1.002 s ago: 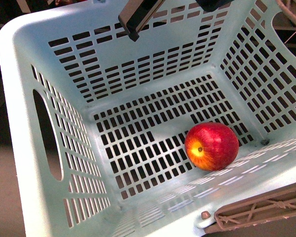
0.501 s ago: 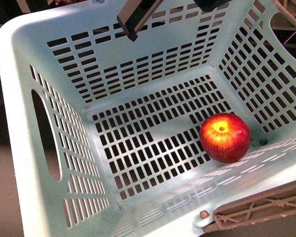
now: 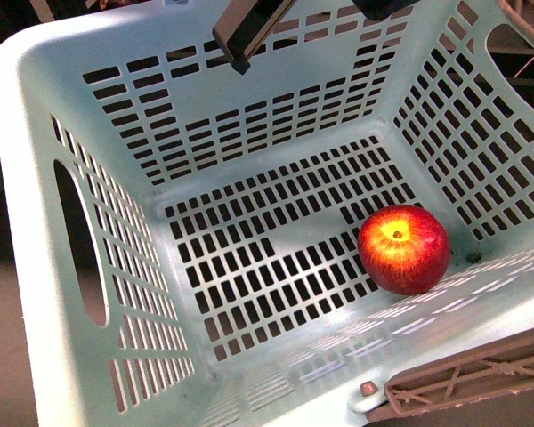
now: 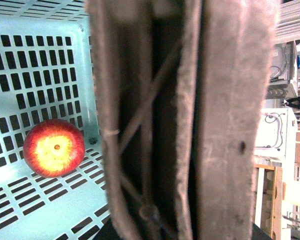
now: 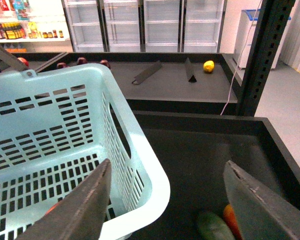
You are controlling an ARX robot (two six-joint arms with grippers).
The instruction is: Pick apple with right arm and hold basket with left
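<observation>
Hiding left claw, blurred basket handle: grip cannot be told; right claw gapes wide, empty.

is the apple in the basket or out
In: the apple sits on the slotted floor of the basket, near a corner, with the walls rising around it.

The basket was mint-turquoise, patterned with rows of dark slots. Its ribbed handle was brown-grey. The apple was red with a yellow-orange patch. Beyond the grey right pincer showed a green lump and something orange.
</observation>
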